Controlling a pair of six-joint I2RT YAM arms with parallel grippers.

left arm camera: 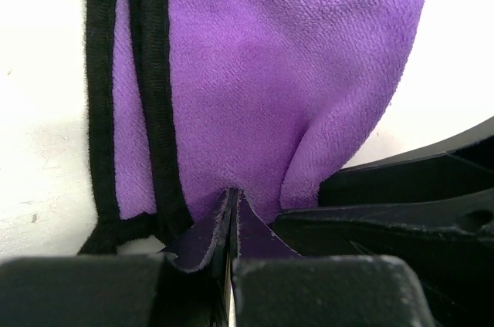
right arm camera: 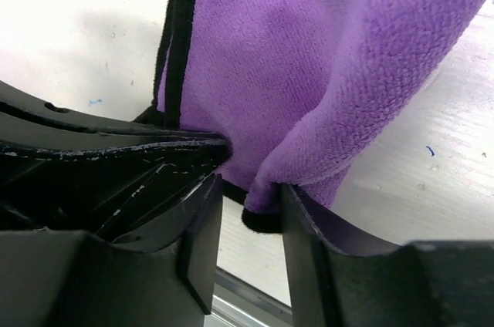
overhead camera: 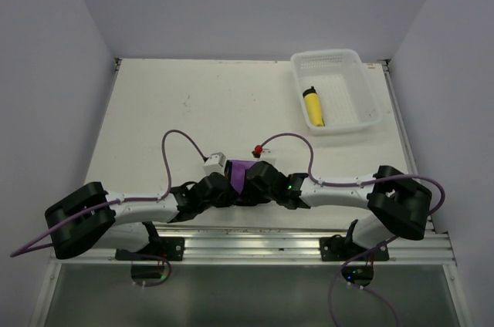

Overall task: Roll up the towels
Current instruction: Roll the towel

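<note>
Count: 2 towels, yellow towel [overhead camera: 312, 108] inside the basket [overhead camera: 355, 103], purple towel [overhead camera: 240, 175] well outside the basket. 1 basket, white.

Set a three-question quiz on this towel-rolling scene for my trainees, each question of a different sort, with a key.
1. True or false: the yellow towel lies inside the white basket.
2. What is pinched by the fingers of the left gripper? A. the yellow towel B. the purple towel C. nothing
3. Fill in: the fingers of the right gripper stand ____, with the purple towel's edge between them.
Key: 1 true; 2 C; 3 open.
</note>
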